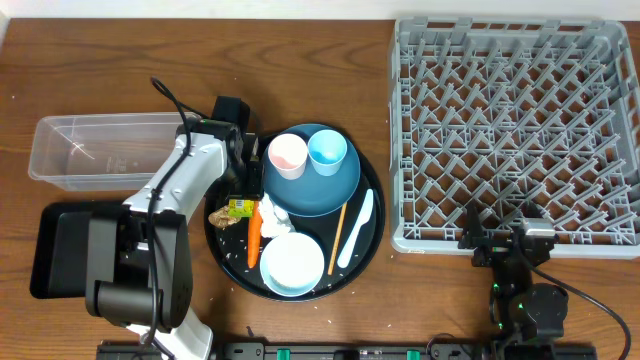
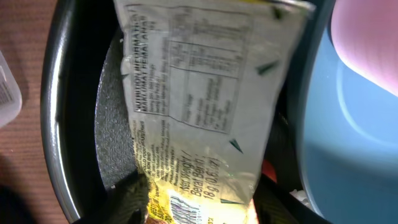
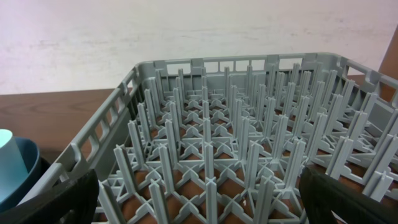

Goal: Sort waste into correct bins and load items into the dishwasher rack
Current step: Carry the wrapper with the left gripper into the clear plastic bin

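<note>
Straddling the yellow end of the wrapper [image 2: 199, 106], the left gripper [image 2: 199, 202] has one finger at each side; whether it pinches already, I cannot tell. It should squeeze gently and lift straight, I think, because the thin, glossy, creased film slips easily. The wrapper is in the round tray [image 2: 53, 124], beside the smooth plate [image 2: 348, 155]. Farther, the right gripper [image 3: 202, 205] stands wide, empty, before the pegged rack [image 3: 236, 124].
</note>
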Controlling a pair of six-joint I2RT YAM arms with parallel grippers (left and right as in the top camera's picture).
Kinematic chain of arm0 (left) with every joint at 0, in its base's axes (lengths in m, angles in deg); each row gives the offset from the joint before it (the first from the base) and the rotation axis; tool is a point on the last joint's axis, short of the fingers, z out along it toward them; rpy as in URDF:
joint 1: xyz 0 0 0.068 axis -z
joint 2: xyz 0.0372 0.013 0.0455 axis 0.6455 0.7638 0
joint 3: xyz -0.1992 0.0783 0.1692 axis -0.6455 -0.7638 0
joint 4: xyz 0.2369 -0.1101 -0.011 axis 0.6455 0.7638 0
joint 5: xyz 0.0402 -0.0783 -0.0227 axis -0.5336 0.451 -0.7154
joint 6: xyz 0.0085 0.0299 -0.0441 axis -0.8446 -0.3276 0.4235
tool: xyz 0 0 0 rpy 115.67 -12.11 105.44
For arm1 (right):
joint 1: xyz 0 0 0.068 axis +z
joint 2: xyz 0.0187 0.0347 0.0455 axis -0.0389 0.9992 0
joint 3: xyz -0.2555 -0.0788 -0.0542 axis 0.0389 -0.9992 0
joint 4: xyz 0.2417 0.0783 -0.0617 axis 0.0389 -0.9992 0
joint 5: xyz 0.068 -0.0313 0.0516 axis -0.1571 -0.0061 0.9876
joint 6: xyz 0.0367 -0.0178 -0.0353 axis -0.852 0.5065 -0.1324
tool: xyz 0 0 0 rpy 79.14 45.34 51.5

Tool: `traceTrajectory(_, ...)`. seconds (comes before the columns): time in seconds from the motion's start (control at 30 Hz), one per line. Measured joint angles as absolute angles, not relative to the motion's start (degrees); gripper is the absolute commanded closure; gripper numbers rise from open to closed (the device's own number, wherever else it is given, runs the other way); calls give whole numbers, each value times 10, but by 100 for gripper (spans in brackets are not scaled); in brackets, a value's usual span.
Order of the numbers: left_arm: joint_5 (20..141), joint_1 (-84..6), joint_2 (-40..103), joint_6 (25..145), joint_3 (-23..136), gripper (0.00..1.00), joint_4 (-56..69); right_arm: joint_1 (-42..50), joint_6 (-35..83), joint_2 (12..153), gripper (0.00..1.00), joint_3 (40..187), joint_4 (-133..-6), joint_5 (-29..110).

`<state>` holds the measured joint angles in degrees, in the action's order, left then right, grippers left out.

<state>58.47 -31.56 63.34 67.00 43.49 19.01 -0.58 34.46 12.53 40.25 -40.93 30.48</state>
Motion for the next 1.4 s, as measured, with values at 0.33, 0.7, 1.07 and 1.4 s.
traceTrajectory(0.33,583,-316,633,672,404,94,151,-6,344,125,1,402,-409,305)
traceTrajectory(0.7,583,-318,577,666,446,94,207,-6,344,125,1,402,-409,305)
traceTrajectory(1.07,500,-388,392,752,502,94,163,-6,344,125,1,402,-409,305)
traceTrajectory(1.4,495,-626,454,868,502,94,105,-6,344,125,1,402,-409,305)
